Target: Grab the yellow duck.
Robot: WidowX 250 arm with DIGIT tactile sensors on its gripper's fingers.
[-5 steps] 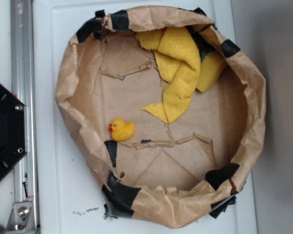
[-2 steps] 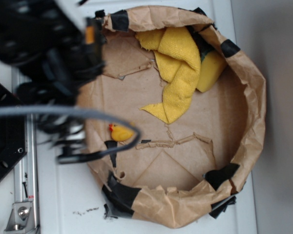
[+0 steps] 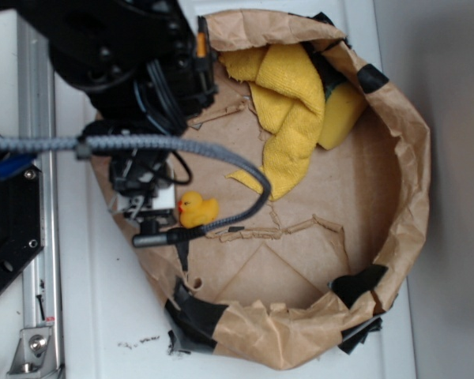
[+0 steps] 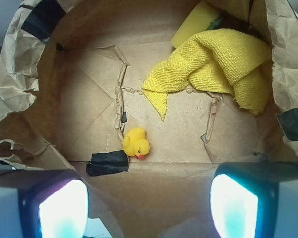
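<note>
The yellow duck [image 3: 197,210] is small and glossy with an orange-red beak. It lies on its side on the floor of a crumpled brown paper basin [image 3: 411,181], close to the left wall. My gripper [image 3: 150,212] hangs over that left wall, just left of the duck and not touching it. In the wrist view the duck [image 4: 136,143] lies ahead of the gripper [image 4: 148,208], beyond the paper wall. The two fingertips [image 4: 59,208] stand wide apart with nothing between them. The gripper is open.
A large yellow cloth [image 3: 288,110] and a yellow sponge [image 3: 341,114] lie at the basin's far upper side. Black tape patches [image 3: 193,312] mark the paper rim. An aluminium rail [image 3: 33,260] and a black plate [image 3: 8,237] sit left of the basin.
The arm came into view from the upper left and now reaches over the basin's left rim beside the duck. The duck, cloth and sponge have not moved.
</note>
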